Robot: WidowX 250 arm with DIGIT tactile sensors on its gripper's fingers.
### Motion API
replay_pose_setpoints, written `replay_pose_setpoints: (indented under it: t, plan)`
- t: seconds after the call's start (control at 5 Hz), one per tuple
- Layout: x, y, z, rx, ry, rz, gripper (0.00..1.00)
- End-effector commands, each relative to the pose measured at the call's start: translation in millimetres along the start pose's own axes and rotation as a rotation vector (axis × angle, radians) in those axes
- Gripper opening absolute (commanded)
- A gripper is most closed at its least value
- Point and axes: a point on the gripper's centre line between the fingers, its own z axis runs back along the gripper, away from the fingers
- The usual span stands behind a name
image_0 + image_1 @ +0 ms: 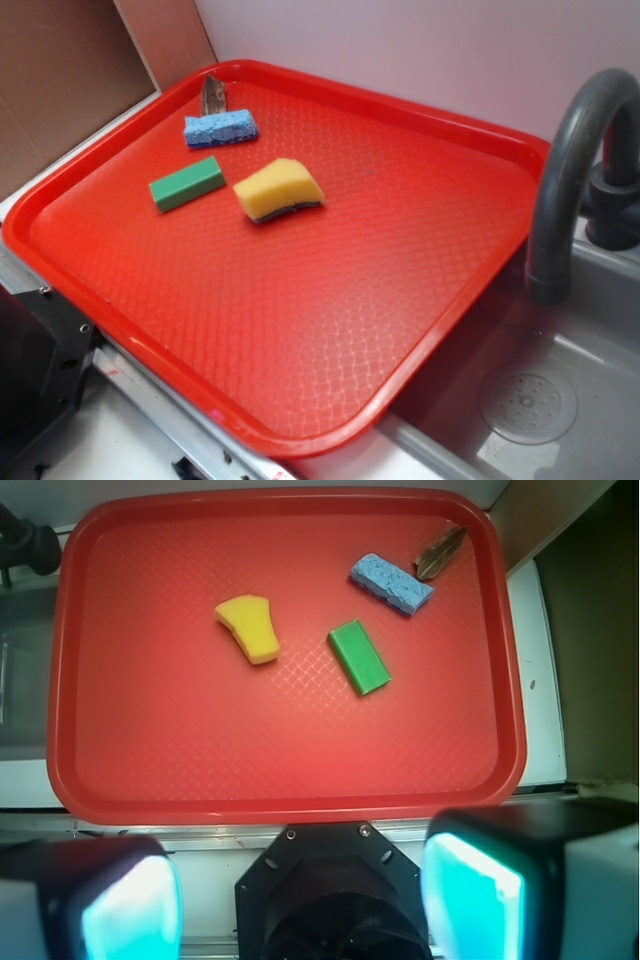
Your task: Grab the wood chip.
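Note:
The wood chip [213, 94] [440, 552] is a small brown-grey sliver lying at the far corner of the red tray [300, 420] [280, 810], right behind the blue sponge [220, 128] [391, 583]. In the wrist view my gripper [300, 900] hangs high above the tray's near edge, open, with nothing between its cyan pads [470, 900]. It is far from the chip. The exterior view does not show the gripper.
A green block [187, 183] [359, 657] and a yellow sponge [279, 190] [250, 627] lie on the tray near the chip. A grey faucet [570, 160] and sink [530, 400] stand to one side. The robot base [330, 900] sits below the tray's edge.

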Motion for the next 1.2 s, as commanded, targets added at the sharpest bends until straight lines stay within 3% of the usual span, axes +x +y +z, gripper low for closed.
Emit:
replay_pose_setpoints:
  t: [0.0,0.2,0.6,1.0]
  plan:
    - [0.0,0.0,0.0,0.000,0.000,0.000,1.00]
    - [13.5,17.0,-6.3,-0.002,-0.076,0.243,1.00]
    - [46.5,64.8,-36.7,0.083,-0.252,0.664,1.00]
    - [89.5,112.3,-76.4,0.119,-0.412,0.760,1.00]
